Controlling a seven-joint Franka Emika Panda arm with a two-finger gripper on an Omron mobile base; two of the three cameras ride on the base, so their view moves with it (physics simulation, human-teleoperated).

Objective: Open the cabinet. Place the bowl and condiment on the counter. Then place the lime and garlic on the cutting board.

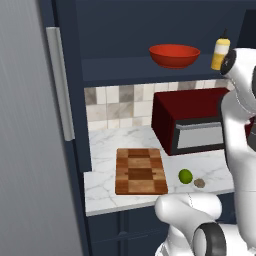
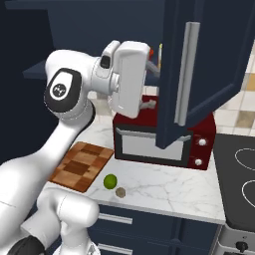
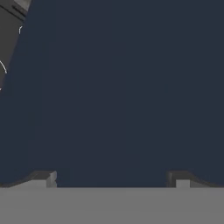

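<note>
**Entry: cabinet-opening stage, near its end**

- Step in hand: by judgement, the opening of the cabinet (image 2: 209, 60). Its right door stands swung out over the microwave (image 2: 164, 144), silver bar handle (image 2: 185, 74) facing the room; the shelf behind lies exposed.
- Claw (image 3: 111, 177): fingers wide apart, holding nothing. The hand view shows flat navy panel close ahead of the tips; whether they touch it cannot be told.
- Arm pose: raised to shelf height, elbow bent high, wrist turned so the hand reaches sideways behind the open door's edge.
- Bowl (image 1: 174, 55): on the shelf, at about the claw's height, off to its side, upright.
- Condiment (image 1: 220, 52): on the same shelf, just beside the bowl, on the side nearer the arm.
- Lime (image 2: 110, 181) and garlic (image 2: 120, 191): well below the claw on the counter (image 2: 169, 191), just beside each other, apart from the cutting board (image 2: 79, 166), which is bare.
- Next move, by judgement: push the door further open, then line the spread fingers on the bowl's rim. The shallow glossy wall calls for a firm pinch.
</note>
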